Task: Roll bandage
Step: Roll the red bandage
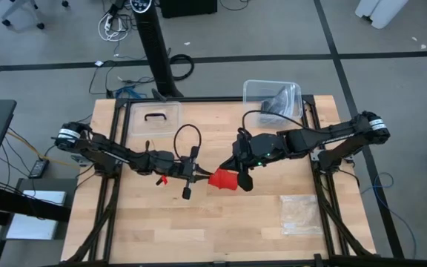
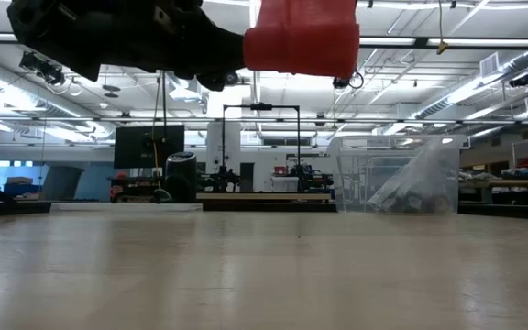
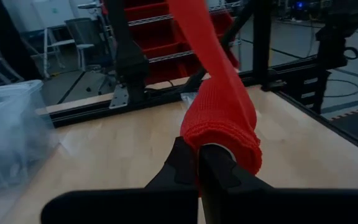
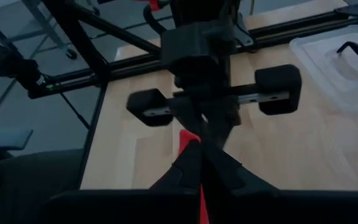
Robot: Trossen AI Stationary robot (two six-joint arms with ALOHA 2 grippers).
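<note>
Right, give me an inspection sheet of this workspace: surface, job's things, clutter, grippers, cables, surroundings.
Surface: wooden table, bare at its front.
Job's things: red bandage held above the table centre between both arms; in the low view it hangs clear of the surface.
Clutter: clear bin with dark contents at the back right; clear lid with black handle at the back left; clear plastic bag at the front right.
Grippers: left gripper shut on the bandage; right gripper shut on the bandage's strip.
Cables: black loop over the left arm; loose cables on the floor behind.
Surroundings: grey floor, black post behind the table.
</note>
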